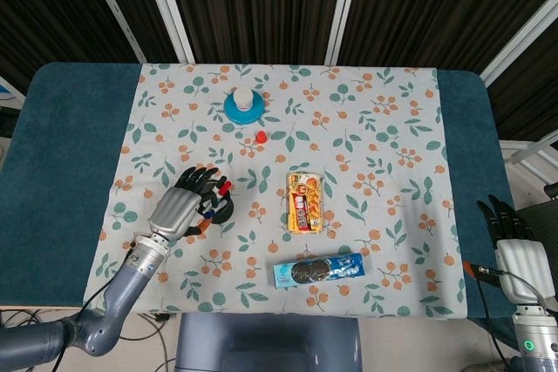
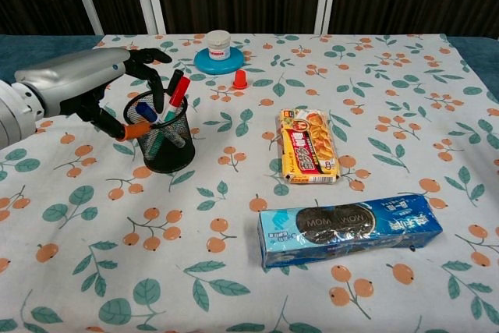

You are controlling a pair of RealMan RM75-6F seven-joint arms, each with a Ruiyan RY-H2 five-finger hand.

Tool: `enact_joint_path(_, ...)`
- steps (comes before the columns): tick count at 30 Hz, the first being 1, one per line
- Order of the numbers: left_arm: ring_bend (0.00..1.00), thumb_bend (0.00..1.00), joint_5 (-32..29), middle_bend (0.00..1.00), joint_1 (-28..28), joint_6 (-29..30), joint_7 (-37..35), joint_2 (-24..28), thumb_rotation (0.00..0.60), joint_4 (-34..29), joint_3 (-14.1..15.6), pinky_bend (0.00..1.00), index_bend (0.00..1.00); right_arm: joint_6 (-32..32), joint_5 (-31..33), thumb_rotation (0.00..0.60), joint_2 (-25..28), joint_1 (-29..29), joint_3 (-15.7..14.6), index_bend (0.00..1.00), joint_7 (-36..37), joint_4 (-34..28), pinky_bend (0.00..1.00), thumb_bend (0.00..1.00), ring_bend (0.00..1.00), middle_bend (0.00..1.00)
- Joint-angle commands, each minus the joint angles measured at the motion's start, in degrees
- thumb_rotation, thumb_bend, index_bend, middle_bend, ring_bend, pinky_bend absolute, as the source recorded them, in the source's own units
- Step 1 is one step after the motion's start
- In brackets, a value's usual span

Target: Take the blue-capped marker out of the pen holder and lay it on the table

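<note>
A black mesh pen holder [image 2: 164,139] [image 1: 221,207] stands on the left of the floral cloth. It holds a blue-capped marker [image 2: 147,112], a red-capped one [image 2: 179,91] and a black-capped one. My left hand [image 2: 90,85] [image 1: 181,206] hovers right over the holder with its fingers apart. Its dark fingers reach above the marker caps and its orange-tipped thumb sits at the near rim. It holds nothing. My right hand [image 1: 516,250] hangs open off the table's right edge, seen only in the head view.
A yellow snack packet [image 2: 309,147] lies mid-table and a blue cookie pack [image 2: 349,228] lies nearer the front. At the back stand a white jar on a blue lid [image 2: 219,51] and a small red cap [image 2: 240,79].
</note>
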Motion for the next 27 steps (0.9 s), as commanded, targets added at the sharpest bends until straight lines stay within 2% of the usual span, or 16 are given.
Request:
enact_joint_path(1, 0.00, 0.35, 0.02, 0.05, 0.00, 0.26, 0.19, -0.07, 0.600, 0.04, 0.07, 0.00, 0.49, -0.04, 0.05, 0.600, -0.01, -0.01, 0.00, 0.10, 0.08, -0.02, 0.17, 0.10, 0.07, 0.01)
enact_joint_path(17, 0.00, 0.37, -0.10, 0.06, -0.20, 1.44, 0.87, 0.02, 0.600, -0.72, 0.09, 0.00, 0.55, -0.12, 0.07, 0.600, 0.07, 0.00, -0.03, 0.10, 0.15, -0.07, 0.17, 0.10, 0.07, 0.01)
enact_joint_path(27, 0.00, 0.37, 2.11, 0.06, 1.59, 5.03, 0.39, 5.26, 0.600, -8.01, 0.05, 0.00, 0.55, -0.57, -0.21, 0.600, 0.42, 0.12, -0.32, 0.10, 0.59, -0.03, 0.17, 0.10, 0.06, 0.01)
